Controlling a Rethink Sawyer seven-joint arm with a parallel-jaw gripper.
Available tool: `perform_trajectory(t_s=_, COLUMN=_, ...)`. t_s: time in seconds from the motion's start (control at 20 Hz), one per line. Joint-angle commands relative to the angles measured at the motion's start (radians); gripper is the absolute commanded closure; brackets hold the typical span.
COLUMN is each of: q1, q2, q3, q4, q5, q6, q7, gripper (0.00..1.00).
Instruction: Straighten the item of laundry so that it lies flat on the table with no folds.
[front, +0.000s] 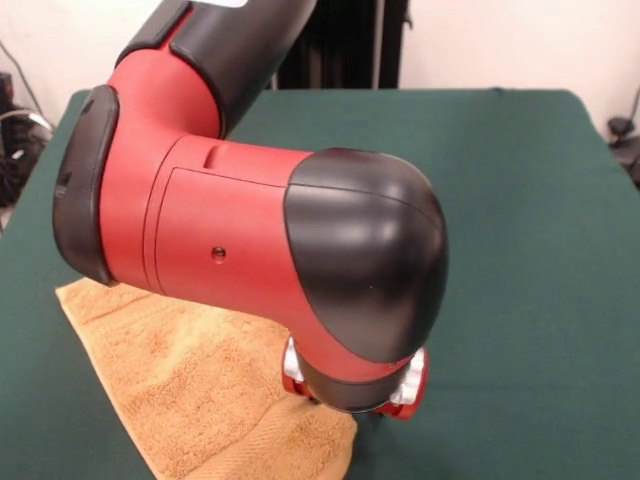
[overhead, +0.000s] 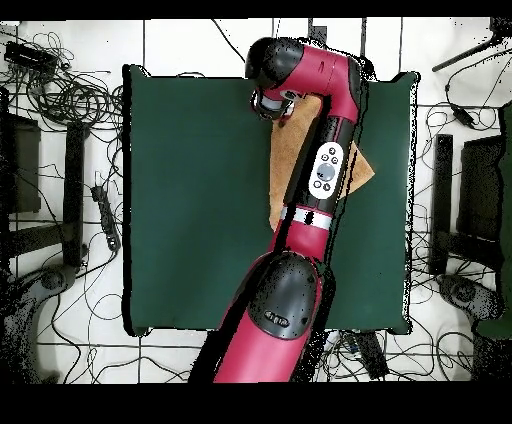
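The towel (front: 190, 390) (overhead: 287, 160) lies on the green worktop (front: 540, 250) (overhead: 190, 190). In the front view you find it at the lower left, running down to the bottom edge of the picture. Its surface there looks mostly spread, with a flat woven band along the upper left edge and some soft wrinkles near the bottom. From above you see only parts of it — one strip on the left side of the arm and one corner (overhead: 362, 172) on the right side of it, toward the worktop's right edge. How flat the hidden middle lies, you cannot tell.

The red and black arm (front: 250, 220) (overhead: 325, 150) crosses over the towel and hides much of it. In the front view its large black elbow cap fills the centre of the picture, and under it the wrist end with silver and red parts (front: 352, 388) sits low, just at the towel's right edge. In the overhead view this end (overhead: 270, 100) is near the top edge of the worktop, at the towel's upper end.

The fingers are covered by the arm's own body in both views — whether they are apart, together or clamped on the cloth, you cannot tell.
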Motion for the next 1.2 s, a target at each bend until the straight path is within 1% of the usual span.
perform_trajectory(t_s=0.05, q1=0.013, q2=0.121, q3=0.008, q4=0.098, q5=-0.013, q6=-0.085, q7=-0.139, gripper=1.0)
perform_trajectory(t_s=0.3, q1=0.013, q2=0.121, q3=0.001, q4=0.104, q5=-0.002, q6=-0.09, q7=-0.128, gripper=1.0)
perform_trajectory(t_s=0.6, q1=0.012, q2=0.117, q3=-0.015, q4=0.111, q5=0.01, q6=-0.098, q7=-0.159, gripper=1.0)
perform_trajectory(t_s=0.85, q1=0.008, q2=0.117, q3=-0.027, q4=0.121, q5=0.045, q6=-0.106, q7=-0.134, gripper=1.0)
perform_trajectory(t_s=1.0, q1=0.005, q2=0.117, q3=-0.027, q4=0.122, q5=0.065, q6=-0.098, q7=-0.11, gripper=1.0)
perform_trajectory(t_s=1.2, q1=0.006, q2=0.108, q3=-0.022, q4=0.119, q5=0.063, q6=-0.067, q7=-0.121, gripper=1.0)
